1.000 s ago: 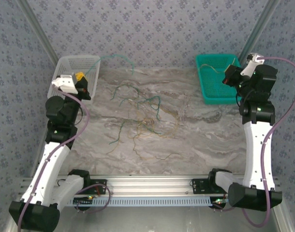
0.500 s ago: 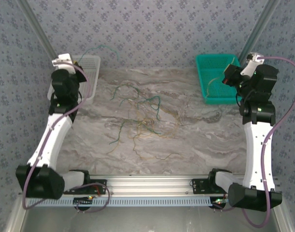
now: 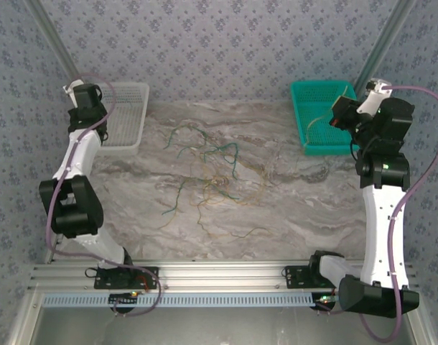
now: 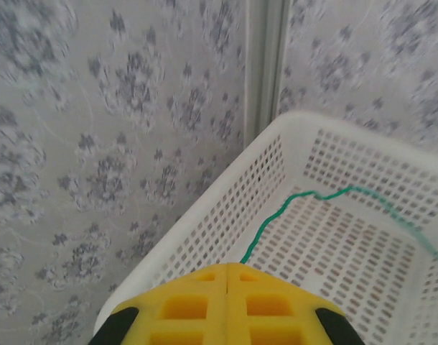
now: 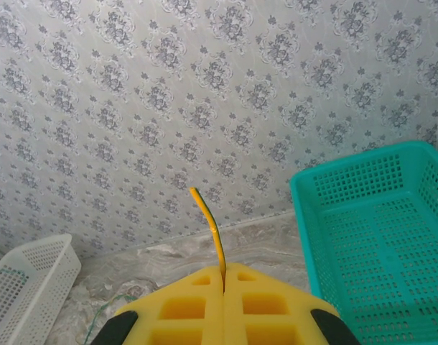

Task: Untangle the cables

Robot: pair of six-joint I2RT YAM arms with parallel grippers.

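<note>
Thin green and yellow wire cables (image 3: 208,172) lie tangled mid marble-patterned surface (image 3: 312,208). Left claw (image 4: 227,269), closed on a green strand (image 4: 312,195), hovers over the white perforated plastic basket (image 4: 226,208). Right claw (image 5: 224,270) pinches a yellow strand (image 5: 208,223) near the teal perforated plastic basket (image 5: 348,183).

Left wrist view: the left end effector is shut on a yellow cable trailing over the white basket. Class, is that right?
No: the cable is green, not yellow, as the left wrist view shows. The left end effector is shut on it, and it trails over the white basket.
</note>
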